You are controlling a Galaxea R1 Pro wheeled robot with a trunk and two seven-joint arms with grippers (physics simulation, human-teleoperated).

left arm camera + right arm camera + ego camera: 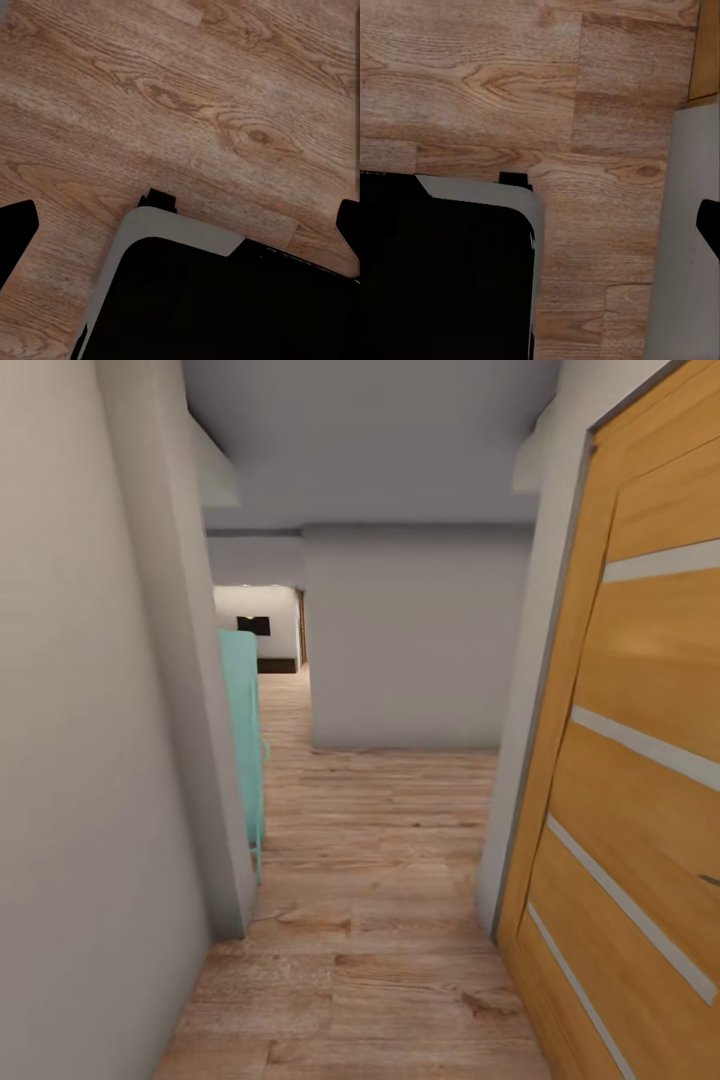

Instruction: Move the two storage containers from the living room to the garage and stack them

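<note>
Here the head view looks down a narrow corridor with a light wood plank floor [380, 880] running between a grey wall [90, 760] at the left and one wooden door [640, 780], crossed by pale stripes, at the right. One turquoise piece of furniture [243, 740] juts out from behind the left wall's corner, and a grey wall block [415, 640] closes the corridor ahead, with a passage beside it leading to a distant bright room holding a dark opening [253, 626]. The orange-red bins are nowhere among these surfaces, so where they are cannot be told. In the left wrist view the same planks lie below, with the robot's black, grey-edged base [217, 300] over them and two dark fingertips [16, 225] of the left pincer at the picture's edges, spread wide with nothing between them. In the right wrist view the base [442, 270] sits beside a white door frame [690, 225]; one dark fingertip [709, 221] of the right pincer shows, too little to tell how far it is open
</note>
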